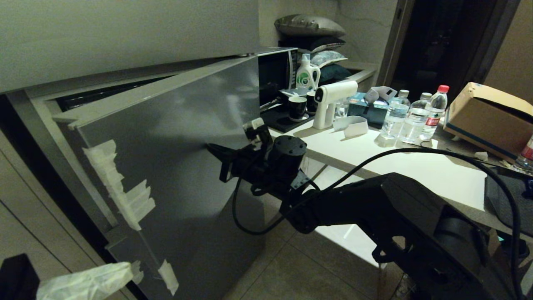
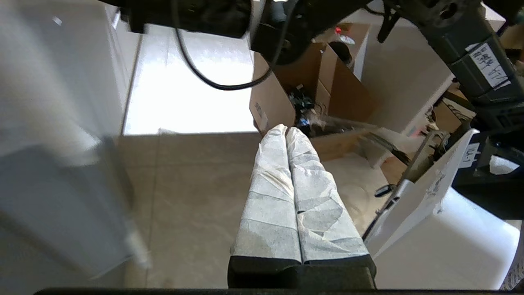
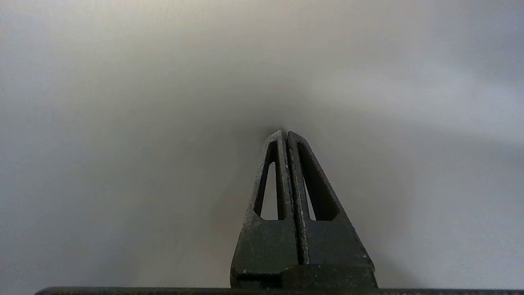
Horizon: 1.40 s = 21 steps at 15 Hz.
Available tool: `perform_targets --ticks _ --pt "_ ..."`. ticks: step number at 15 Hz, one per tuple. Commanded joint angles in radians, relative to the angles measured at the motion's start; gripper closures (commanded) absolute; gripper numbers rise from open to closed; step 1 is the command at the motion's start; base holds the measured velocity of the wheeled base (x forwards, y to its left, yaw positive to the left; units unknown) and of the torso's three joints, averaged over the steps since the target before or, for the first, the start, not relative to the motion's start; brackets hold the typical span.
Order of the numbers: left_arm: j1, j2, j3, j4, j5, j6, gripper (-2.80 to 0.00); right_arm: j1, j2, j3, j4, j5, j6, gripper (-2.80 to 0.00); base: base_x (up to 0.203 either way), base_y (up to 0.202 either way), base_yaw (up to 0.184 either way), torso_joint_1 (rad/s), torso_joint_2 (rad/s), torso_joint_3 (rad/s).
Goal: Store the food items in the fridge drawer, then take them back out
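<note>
The right gripper (image 3: pixel 286 133) is seen with its two dark fingers (image 3: pixel 272 176) pressed flat together, nothing between them. Their tips are held against, or just short of, the grey fridge door (image 1: pixel 179 166); contact cannot be told from the pictures. In the head view this gripper (image 1: pixel 213 150) is found just left of centre, pointing toward nine o'clock at the door face, with its black arm (image 1: pixel 374 208) running off toward four o'clock.

The left gripper (image 2: pixel 286 130) is likewise closed and empty, its paper-wrapped fingers (image 2: pixel 266 196) lying side by side and touching along their length. It is aimed out over the tiled floor (image 2: pixel 184 205), with an open cardboard box (image 2: pixel 286 98) beyond the tips. In the head view only a wrapped tip of it (image 1: pixel 87 283) is seen, at about seven o'clock in the bottom corner.

The fridge door is seen ajar, with strips of white tape (image 1: pixel 125 196) stuck along its near edge. The fridge drawer and the food items are hidden from all three views.

Toward two o'clock, a white counter (image 1: pixel 416 166) is seen bearing water bottles (image 1: pixel 412 116), a white spray gun (image 1: pixel 331 102) and a cardboard carton (image 1: pixel 487 116); a microwave (image 1: pixel 275 75) stands behind.
</note>
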Motion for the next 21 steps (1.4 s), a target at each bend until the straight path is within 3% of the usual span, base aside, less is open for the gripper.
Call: perform_targets --ticks 1,4,6,8,11,14,18,21 --pt "-0.018 0.049 -0.009 -0.004 -0.003 0.002 0.00 0.009 0.054 -0.060 0.043 0.002 -0.001 0.00 0.000 0.000 0.000 0.000 0.00 0.000" --pt "-0.023 0.143 -0.040 -0.052 0.009 0.004 0.00 0.009 0.057 -0.060 0.046 0.002 -0.003 0.00 0.000 0.000 0.000 0.000 0.00 0.000" --pt "-0.031 0.250 -0.047 -0.144 0.071 0.004 0.00 0.009 0.057 -0.059 0.045 0.002 -0.003 0.00 0.000 0.000 0.000 0.000 0.00 0.000" --pt "-0.046 0.367 -0.041 -0.335 0.205 0.005 0.00 0.009 0.057 -0.059 0.043 0.001 -0.014 0.00 0.000 0.000 0.000 0.000 0.00 0.000" --pt "-0.060 0.511 -0.023 -0.664 0.506 0.024 0.00 0.009 0.049 -0.031 0.040 -0.022 -0.018 0.00 0.000 0.000 0.000 0.000 0.00 0.000" --pt "-0.024 0.672 -0.067 -0.861 0.675 0.029 0.00 0.011 -0.019 0.116 0.015 -0.039 -0.038 0.00 0.000 0.000 0.000 0.000 0.00 0.000" --pt "0.120 0.910 -0.186 -1.070 0.744 0.023 0.00 0.039 -0.226 0.416 -0.093 -0.040 -0.054 0.00 0.000 0.000 0.000 0.009 0.00 -0.001" --pt "0.152 0.998 -0.232 -1.189 0.755 0.004 0.00 0.067 -0.387 0.645 -0.172 -0.039 -0.084 0.00 0.000 0.000 0.000 0.009 0.01 -0.001"
